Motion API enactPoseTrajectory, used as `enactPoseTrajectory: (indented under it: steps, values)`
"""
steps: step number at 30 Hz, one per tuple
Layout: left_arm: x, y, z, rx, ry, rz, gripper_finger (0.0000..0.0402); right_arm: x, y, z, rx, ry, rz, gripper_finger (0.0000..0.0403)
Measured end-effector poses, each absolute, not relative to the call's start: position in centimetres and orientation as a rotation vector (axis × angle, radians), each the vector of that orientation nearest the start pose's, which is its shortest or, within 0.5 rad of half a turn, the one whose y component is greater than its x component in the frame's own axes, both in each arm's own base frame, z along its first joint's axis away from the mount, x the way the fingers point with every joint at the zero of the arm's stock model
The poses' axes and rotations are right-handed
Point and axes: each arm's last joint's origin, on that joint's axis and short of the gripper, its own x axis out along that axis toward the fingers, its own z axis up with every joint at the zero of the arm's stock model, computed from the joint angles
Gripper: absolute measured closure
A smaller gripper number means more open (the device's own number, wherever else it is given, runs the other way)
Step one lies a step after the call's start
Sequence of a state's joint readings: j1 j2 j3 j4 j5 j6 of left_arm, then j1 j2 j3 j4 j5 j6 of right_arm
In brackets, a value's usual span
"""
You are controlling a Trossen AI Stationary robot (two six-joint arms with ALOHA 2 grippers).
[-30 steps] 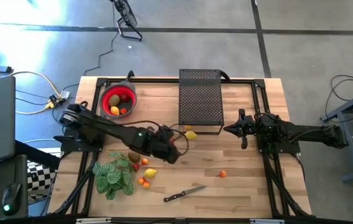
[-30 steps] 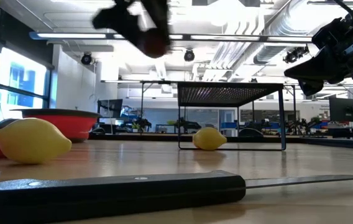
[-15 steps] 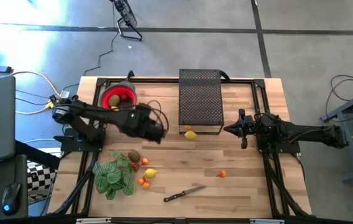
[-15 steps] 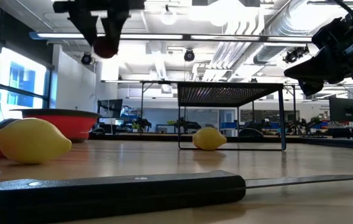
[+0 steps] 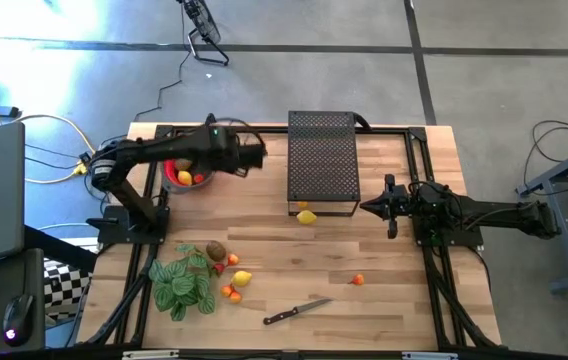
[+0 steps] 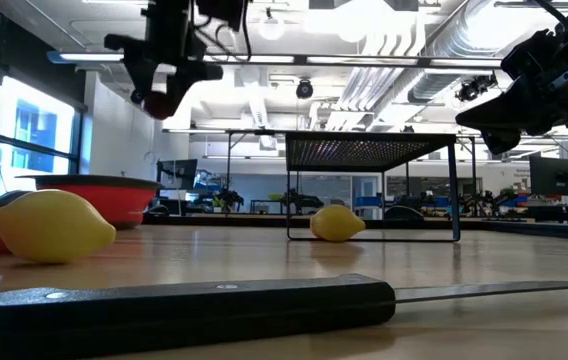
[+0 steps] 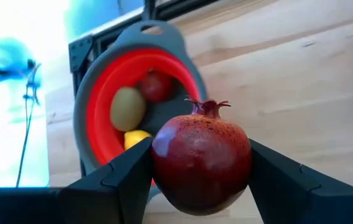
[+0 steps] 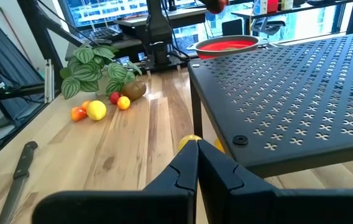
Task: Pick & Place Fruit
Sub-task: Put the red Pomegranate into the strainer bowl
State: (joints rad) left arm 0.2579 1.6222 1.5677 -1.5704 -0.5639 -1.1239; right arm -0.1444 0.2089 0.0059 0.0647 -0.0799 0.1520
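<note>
The left gripper (image 7: 200, 186) holds a dark red crowned pomegranate (image 7: 201, 155) between half-spread fingers (image 7: 117, 180), seemingly just short of the red collapsible bowl (image 7: 99, 124), so centre it before letting go.

No text, label, brand, number or sign can be read in any of the views — not on the worktop, not on the things lying on it, and not on the arms. The room beyond shows only lights and screens too blurred to give any lettering.
</note>
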Motion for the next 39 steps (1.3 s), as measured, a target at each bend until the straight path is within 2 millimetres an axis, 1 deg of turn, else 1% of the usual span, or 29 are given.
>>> enactPoseTrajectory:
  steps: [4, 12, 14, 17, 20, 25, 30, 35, 39]
  values:
    - [25.5, 10.9, 32.1, -0.593, 1.097, 1.472, 0.0176, 10.9, -1.3, 15.4, 0.167, 0.133, -0.074, 0.0401]
    - [23.5, 14.7, 32.1, -0.659, 1.122, 1.558, 0.0176, 10.9, -1.4, 15.4, 0.167, 0.132, -0.076, 0.0401]
    - [23.1, 15.4, 31.7, -0.69, 1.124, 1.568, 0.0176, 10.9, -1.4, 15.4, 0.157, 0.132, -0.076, 0.0401]
    - [22.9, 16.1, 29.9, -0.729, 1.128, 1.575, 0.0176, 10.9, -1.4, 15.5, 0.142, 0.127, -0.075, 0.0401]
    - [22.7, 16.5, 27.7, -0.712, 1.155, 1.572, 0.0176, 10.9, -1.4, 15.5, 0.14, 0.121, -0.075, 0.0401]
    - [22.1, 16.2, 23.8, -0.676, 1.191, 1.603, 0.0176, 10.9, -1.4, 15.6, 0.14, 0.115, -0.075, 0.0401]
    - [20.6, 16.0, 20.6, -0.704, 1.262, 1.62, 0.0176, 10.9, -1.4, 15.6, 0.14, 0.115, -0.075, 0.0401]
    - [19.5, 16.7, 19.0, -0.779, 1.308, 1.577, 0.0176, 10.9, -1.4, 15.6, 0.143, 0.115, -0.075, 0.0401]
    - [19.3, 17.4, 18.8, -0.805, 1.289, 1.545, 0.0176, 10.9, -1.4, 15.6, 0.145, 0.115, -0.075, 0.0401]
